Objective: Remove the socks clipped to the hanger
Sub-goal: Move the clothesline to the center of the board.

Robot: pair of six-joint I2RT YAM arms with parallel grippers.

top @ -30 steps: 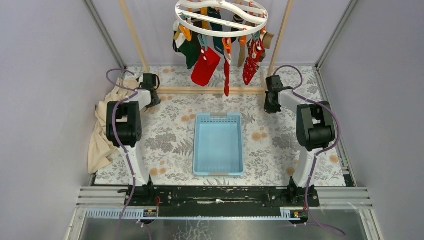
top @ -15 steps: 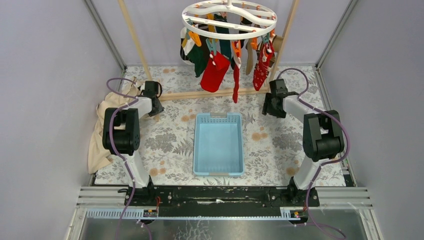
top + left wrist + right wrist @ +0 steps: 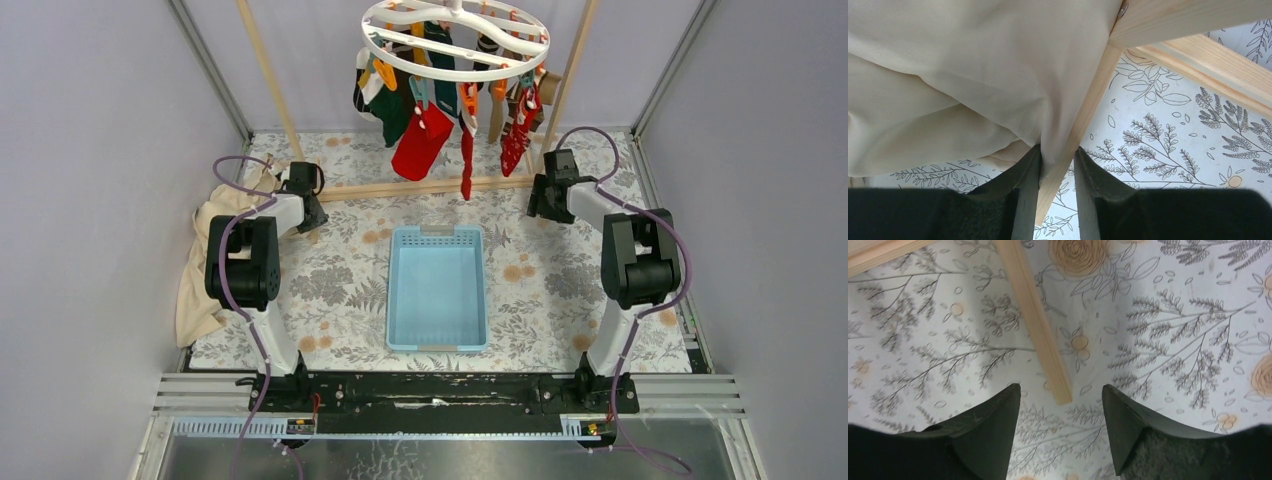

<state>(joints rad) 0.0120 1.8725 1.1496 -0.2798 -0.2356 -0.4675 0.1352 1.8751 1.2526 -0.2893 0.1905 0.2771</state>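
On all sides, plain grey-lilac walls [image 3: 90,150] close in the cell, with metal rails at the corners. Between them lies the surface [image 3: 540,290], covered by a pale sheet printed with grey leaves and orange flowers.

At the far end stands a wooden rack [image 3: 270,75]. Its two posts rise out of the top view, and a low cross rail lies on the surface between them. A beige cloth [image 3: 200,290] is heaped along the left edge, from the left post toward the near side. The white ring hanger [image 3: 430,68] hangs high between the posts, above the cross rail, its orange and teal clips pointing down. A light blue basket [image 3: 391,290] sits mid-surface, nearer than the hanger, with nothing in it.

The left arm [image 3: 245,260] reaches to the foot of the left post, beside the cloth. The right arm [image 3: 635,260] reaches to the foot of the right post.

The socks [image 3: 418,140] all hang clipped to the hanger in a tight bunch, red ones in front and dark green, teal and brown behind. They are well above and apart from both arms.

The left tool [image 3: 1057,152] is clamped on a slat of the rack, with a fold of cloth pinched against the left finger [image 3: 1028,185]. The right tool [image 3: 1060,390] stands wide open and holds nothing. Another slat's end lies on the floral sheet beyond the gap, touching neither finger [image 3: 993,425].
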